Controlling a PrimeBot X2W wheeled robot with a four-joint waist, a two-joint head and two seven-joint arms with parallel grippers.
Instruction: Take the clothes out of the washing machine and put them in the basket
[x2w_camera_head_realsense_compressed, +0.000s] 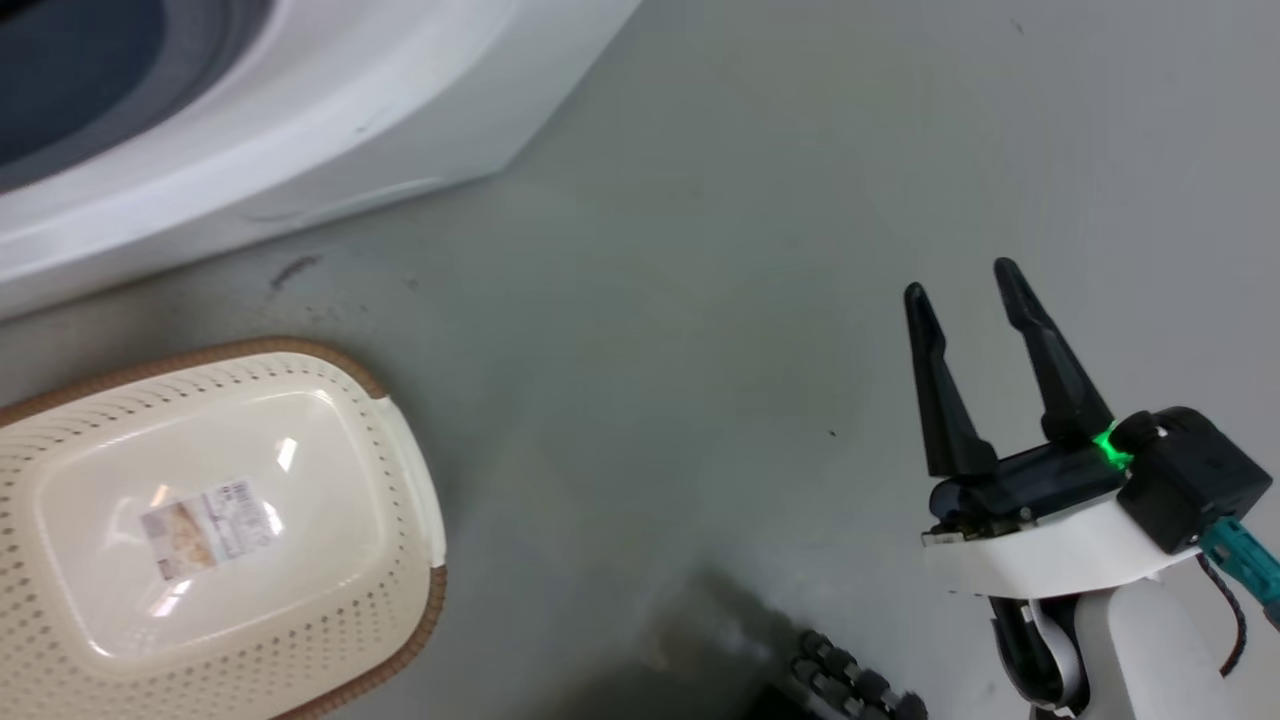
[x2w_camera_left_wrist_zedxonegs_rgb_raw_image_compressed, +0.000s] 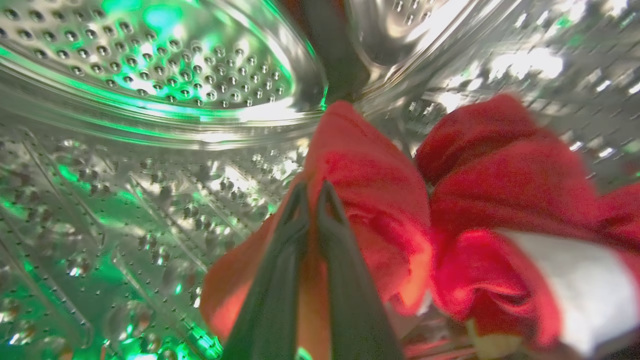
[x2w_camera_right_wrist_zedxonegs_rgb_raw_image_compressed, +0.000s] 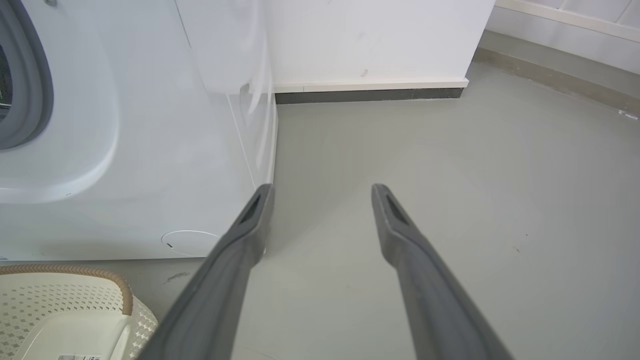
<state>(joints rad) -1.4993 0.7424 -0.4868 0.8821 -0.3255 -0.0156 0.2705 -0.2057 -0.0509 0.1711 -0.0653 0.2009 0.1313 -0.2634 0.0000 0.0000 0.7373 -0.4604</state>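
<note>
Two long dark fingers of the left gripper (x2w_camera_left_wrist_zedxonegs_rgb_raw_image_compressed: 311, 200) are pressing nearly together inside the shiny perforated steel drum (x2w_camera_left_wrist_zedxonegs_rgb_raw_image_compressed: 150, 75) of the large white front-loading washing machine (x2w_camera_head_realsense_compressed: 300, 130). A fold of the bright red jersey-like clothes (x2w_camera_left_wrist_zedxonegs_rgb_raw_image_compressed: 370, 200) is showing between them, so they are prob. pinching it near an edge. Risks: that thin pinch slipping as the arm is pulling out, or the neighbouring red bunch w/ a white panel (x2w_camera_left_wrist_zedxonegs_rgb_raw_image_compressed: 565, 280), touching the held fold, dragging along & dropping onto the smooth grey floor (x2w_camera_head_realsense_compressed: 700, 300) short of the small cream perforated plastic basket (x2w_camera_head_realsense_compressed: 300, 352). That basket, brown-rimmed, is sitting near the machine front w/ no clothes in it. The right gripper (x2w_camera_head_realsense_compressed: 960, 280) is hanging wide open, holding nothing, over bare floor. A white wall (x2w_camera_right_wrist_zedxonegs_rgb_raw_image_compressed: 375, 40) w/ dark skirting (x2w_camera_right_wrist_zedxonegs_rgb_raw_image_compressed: 370, 95) is running behind.
</note>
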